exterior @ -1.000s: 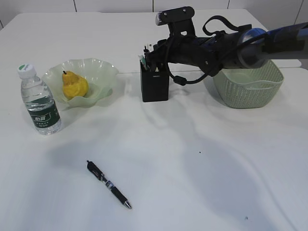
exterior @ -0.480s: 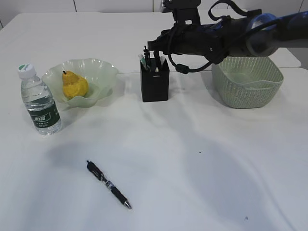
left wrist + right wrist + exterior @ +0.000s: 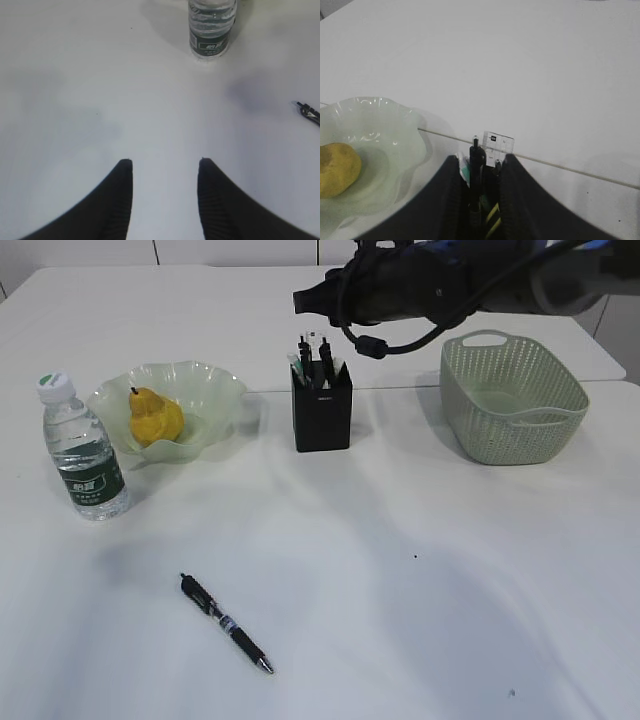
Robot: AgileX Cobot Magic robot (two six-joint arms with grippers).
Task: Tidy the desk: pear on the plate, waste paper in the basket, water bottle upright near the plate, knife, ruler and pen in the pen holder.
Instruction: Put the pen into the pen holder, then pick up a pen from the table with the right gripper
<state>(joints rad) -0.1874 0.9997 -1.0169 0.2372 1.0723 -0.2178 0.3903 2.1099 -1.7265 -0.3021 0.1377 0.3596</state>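
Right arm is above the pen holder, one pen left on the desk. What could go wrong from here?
1. The right gripper has its fingers open directly over items standing in the pen holder; a low sideways move could snag them or tip it.
2. The pen lies flat, so a pinch may slip or roll it.
3. The water bottle stands nearby; a careless left-arm reach could topple it.

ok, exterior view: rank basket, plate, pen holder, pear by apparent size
1. basket and plate: look much alike in spread, so I won't rank them.
2. pen holder.
3. pear, smallest.
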